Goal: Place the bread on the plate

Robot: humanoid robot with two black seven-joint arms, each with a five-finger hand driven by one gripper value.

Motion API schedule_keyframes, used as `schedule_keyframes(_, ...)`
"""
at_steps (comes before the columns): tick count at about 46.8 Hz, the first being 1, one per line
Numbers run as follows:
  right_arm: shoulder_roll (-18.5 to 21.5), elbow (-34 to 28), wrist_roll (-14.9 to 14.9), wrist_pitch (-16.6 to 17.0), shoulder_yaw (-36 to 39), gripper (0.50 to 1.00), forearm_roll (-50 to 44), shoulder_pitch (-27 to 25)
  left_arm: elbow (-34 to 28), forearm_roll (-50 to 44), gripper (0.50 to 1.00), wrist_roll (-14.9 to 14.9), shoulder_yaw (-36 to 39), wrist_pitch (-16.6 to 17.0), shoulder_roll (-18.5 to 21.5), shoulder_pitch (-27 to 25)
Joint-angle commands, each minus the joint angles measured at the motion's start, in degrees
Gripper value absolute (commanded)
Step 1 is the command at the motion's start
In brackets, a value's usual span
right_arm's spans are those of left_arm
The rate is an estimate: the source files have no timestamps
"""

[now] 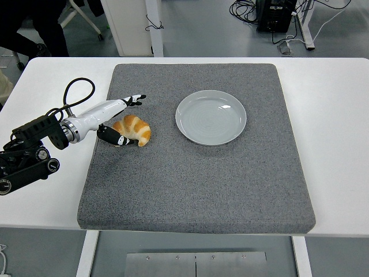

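Observation:
A golden croissant point(135, 129) lies on the grey mat point(196, 173), left of a round pale grey plate point(211, 117) that holds nothing. My left hand point(122, 120) is at the croissant's left side. Its upper fingers point(134, 100) stretch out behind the bread and its thumb point(115, 138) lies against the bread's near left edge. The fingers are spread around the croissant and not closed on it. The bread rests on the mat. The right arm is out of view.
The mat covers most of the white table point(334, 115). A black cable point(72, 92) loops above my left forearm point(34, 147). Table legs, chair parts and cables show on the floor at the top.

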Motion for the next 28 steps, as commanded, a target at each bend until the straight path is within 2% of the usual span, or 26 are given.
schedule_keyframes(1,0.0,0.0,0.0,0.0,0.0,1.0,0.0,0.0,0.0,0.0,0.883,0.0,0.2,0.0,0.0,0.5)
schedule_keyframes(11,0.0,0.0,0.1,0.0,0.0,1.0,0.0,0.0,1.1,0.0,0.869,-0.2,0.2,0.9,-0.1,1.0)
schedule_keyframes(22,0.0,0.0,0.0,0.1,0.0,1.0,0.0,0.0,2.6,-0.1,0.695,-0.5,0.3,1.0,-1.0,1.1)
schedule_keyframes(25,0.0,0.0,0.0,0.1,0.0,1.0,0.0,0.0,2.8,-0.2,0.594,-0.6,0.3,1.0,-1.1,1.1)
schedule_keyframes(28,0.0,0.0,0.0,0.1,0.0,1.0,0.0,0.0,2.7,-0.2,0.537,-0.7,0.2,1.0,-1.1,1.0)
